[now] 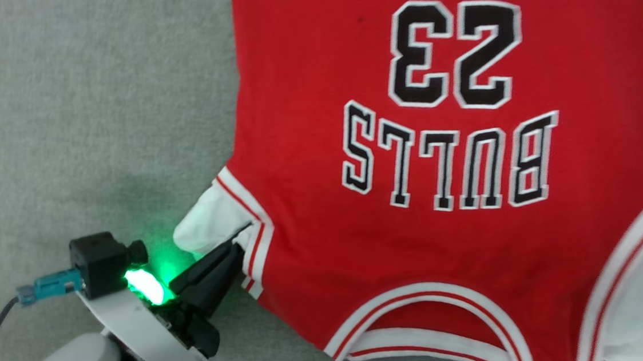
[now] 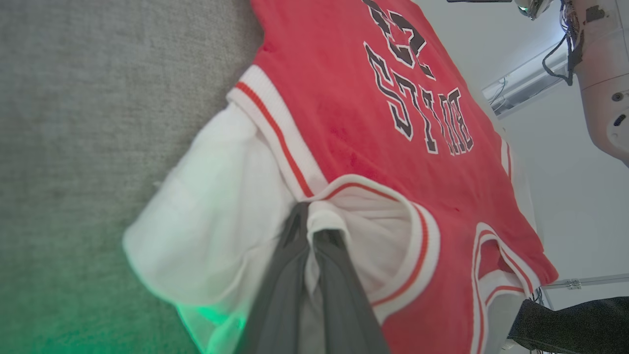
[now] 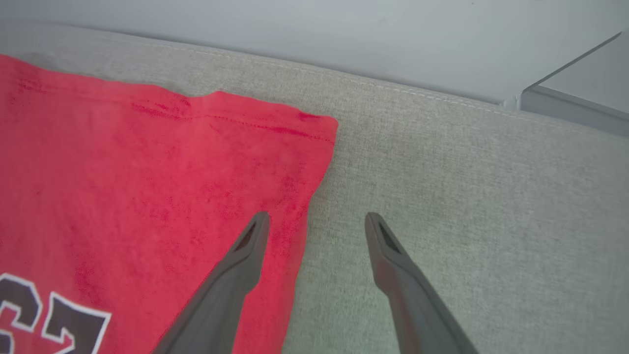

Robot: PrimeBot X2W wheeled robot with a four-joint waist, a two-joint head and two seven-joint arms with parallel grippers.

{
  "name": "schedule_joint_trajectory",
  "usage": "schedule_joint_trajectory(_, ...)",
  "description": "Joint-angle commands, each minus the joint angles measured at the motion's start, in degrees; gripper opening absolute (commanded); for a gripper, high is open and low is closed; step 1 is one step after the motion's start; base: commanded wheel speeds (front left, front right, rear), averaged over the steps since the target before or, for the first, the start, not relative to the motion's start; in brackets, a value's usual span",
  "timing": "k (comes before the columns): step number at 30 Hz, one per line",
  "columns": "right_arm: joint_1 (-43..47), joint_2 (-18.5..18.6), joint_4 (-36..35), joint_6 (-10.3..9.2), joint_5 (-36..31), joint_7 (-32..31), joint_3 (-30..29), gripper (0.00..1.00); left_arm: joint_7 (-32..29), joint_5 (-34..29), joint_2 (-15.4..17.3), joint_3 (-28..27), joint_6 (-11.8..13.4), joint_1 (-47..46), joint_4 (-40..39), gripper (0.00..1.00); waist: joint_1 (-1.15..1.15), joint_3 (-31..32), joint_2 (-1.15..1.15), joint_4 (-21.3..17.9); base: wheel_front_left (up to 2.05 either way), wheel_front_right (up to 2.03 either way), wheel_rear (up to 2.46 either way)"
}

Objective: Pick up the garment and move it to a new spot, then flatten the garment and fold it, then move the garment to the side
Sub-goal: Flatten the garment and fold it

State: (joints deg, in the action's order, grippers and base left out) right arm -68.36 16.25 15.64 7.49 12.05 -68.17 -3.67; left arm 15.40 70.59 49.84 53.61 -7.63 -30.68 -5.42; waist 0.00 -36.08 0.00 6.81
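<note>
The garment (image 1: pixel 452 233), a red jersey with white sleeves, striped trim and black "BULLS 23" lettering, lies spread flat on the grey surface (image 1: pixel 63 109), collar toward me. My left gripper (image 1: pixel 242 232) is shut on the garment at its left armhole trim, where the white sleeve (image 1: pixel 210 223) bunches up. In the left wrist view the dark fingers (image 2: pixel 295 275) pinch white cloth beside the striped trim (image 2: pixel 275 132) of the garment (image 2: pixel 393 123). My right gripper (image 3: pixel 317 223) hangs open above the garment's far hem corner (image 3: pixel 314 132), one fingertip over red cloth, the other over grey surface (image 3: pixel 467 196).
The grey surface ends at a stitched edge (image 3: pixel 393 91) with a pale wall beyond. A pale robot arm (image 2: pixel 602 73) and dark equipment (image 2: pixel 575 324) show past the jersey in the left wrist view. Bare grey surface lies to the jersey's left.
</note>
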Motion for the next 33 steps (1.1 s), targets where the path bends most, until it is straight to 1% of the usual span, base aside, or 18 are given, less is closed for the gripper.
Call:
schedule_joint_trajectory(1, -3.54, -1.11, 4.00, 0.00, -3.50, -0.14, -1.83, 1.00, -0.52, -0.15, -1.62, 0.43, 0.31, -1.05, 2.00, 0.00, 0.00, -4.30, 0.00, 4.06, 0.00, 0.00, 0.00)
schedule_joint_trajectory(4, -6.91, -2.16, 8.80, 0.00, -8.39, -0.51, -3.62, 1.00, -0.68, -0.23, -1.84, 0.41, 0.51, -1.43, 2.12, 0.00, 0.00, -5.27, 0.00, 4.81, 0.00, 0.00, 0.00)
schedule_joint_trajectory(9, -10.01, -4.10, 13.75, 0.00, -13.88, -0.27, -7.08, 1.00, -0.74, -0.51, -2.09, 0.50, 0.68, -1.83, 2.33, 0.00, 0.00, -6.68, 0.00, 5.52, 0.00, 0.00, 0.00)
schedule_joint_trajectory(11, -10.03, -5.03, 15.61, 0.00, -15.50, -0.88, -8.09, 1.00, -0.78, -0.40, -2.19, 0.46, 0.70, -2.07, 2.57, 0.00, 0.00, -7.01, 0.00, 5.56, 0.00, 0.00, 0.00)
schedule_joint_trajectory(14, -9.90, -5.93, 16.91, 0.02, -16.11, -1.05, -8.08, 1.00, -0.79, -0.33, -2.28, 0.32, 0.80, -2.12, 2.73, 0.00, 0.00, -7.22, 0.00, 5.48, 0.00, 0.00, 0.00)
schedule_joint_trajectory(15, -9.94, -6.28, 17.40, 0.02, -16.35, -0.96, -8.04, 0.66, -0.80, -0.33, -2.33, 0.28, 0.83, -2.16, 2.72, 0.00, 0.00, -7.30, 0.00, 5.42, 0.00, 0.00, 0.00)
schedule_joint_trajectory(16, -9.91, -6.47, 17.80, 0.02, -16.44, -0.89, -7.92, 0.25, -0.80, -0.34, -2.37, 0.24, 0.83, -2.21, 2.72, 0.00, 0.00, -7.34, 0.00, 5.33, 0.00, 0.00, 0.00)
schedule_joint_trajectory(17, -9.74, -6.50, 18.06, 0.02, -16.55, -0.81, -7.69, 0.00, -0.81, -0.39, -2.42, 0.21, 0.84, -2.29, 2.73, 0.00, 0.00, -7.35, 0.00, 5.24, 0.00, 0.00, 0.00)
schedule_joint_trajectory(23, -9.41, -5.19, 18.38, 0.02, -16.01, 0.90, -7.65, 0.00, -0.86, -0.61, -2.81, -1.23, 0.84, -2.37, 2.87, 0.00, 0.00, -6.34, 0.00, 4.52, 0.00, 0.00, 0.00)
schedule_joint_trajectory(27, -8.21, -3.93, 17.85, 0.01, -14.09, 2.35, -6.92, 0.00, -0.72, -0.73, -2.88, -3.19, 0.84, -1.55, 3.20, 0.00, 0.00, -4.41, 0.00, 3.70, 0.00, 0.00, 0.00)
schedule_joint_trajectory(29, -7.06, -2.83, 16.89, 0.00, -12.20, 3.00, -5.48, 0.00, -0.65, -0.84, -2.72, -4.01, 0.84, -0.90, 3.37, 0.00, 0.00, -3.18, 0.00, 3.08, 0.00, 0.00, 0.00)
schedule_joint_trajectory(33, -2.01, -0.05, 13.04, -0.01, -5.95, 2.98, -1.94, 0.00, -0.44, -0.86, -2.13, -5.26, 0.78, 0.88, 3.69, 0.00, 0.00, -0.03, 0.00, 1.62, 0.00, 0.00, 0.00)
